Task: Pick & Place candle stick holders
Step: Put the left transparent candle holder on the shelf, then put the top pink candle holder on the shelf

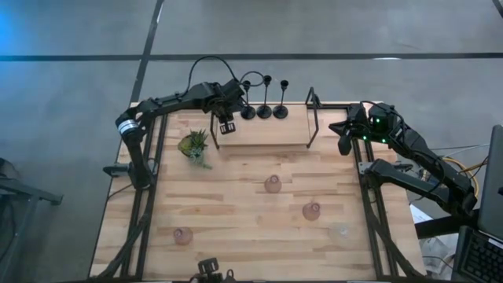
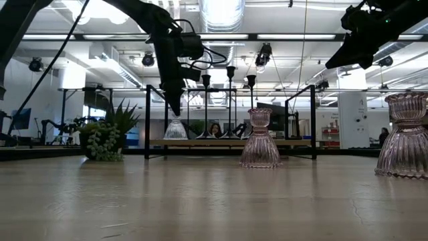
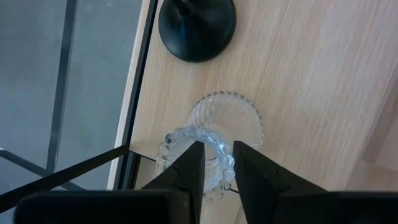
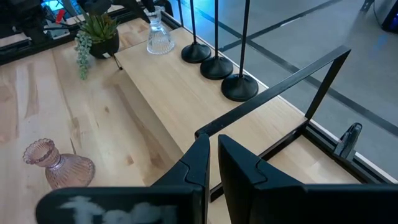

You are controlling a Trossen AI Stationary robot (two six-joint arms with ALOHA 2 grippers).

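Note:
A clear glass candle stick holder (image 3: 239, 121) stands upright on its base at the left end of the raised wooden shelf (image 1: 267, 132). My left gripper (image 3: 216, 149) points steeply down over its top, open, astride its beaded rim. Three slim black holders (image 1: 265, 112) stand in a row on their round bases just right of it. Three pink glass holders (image 1: 273, 185) (image 1: 312, 211) (image 1: 182, 235) and another clear one (image 1: 340, 232) stand on the table nearer the front. My right gripper (image 1: 343, 146) waits shut at the far right edge, holding nothing. My left gripper comes from above with one finger (image 3: 191, 163) over the mouth of the clear holder and the other (image 3: 249, 165) outside it, the beaded rim (image 3: 221, 155) between them. Whether either finger touches the rim I cannot tell. The holder stands upright on the shelf.
A small green plant (image 1: 193, 146) in a dark pot stands left of the shelf. A black metal frame (image 1: 312, 118) rises at the shelf's right end. Bare table lies between the shelf and the pink holders.

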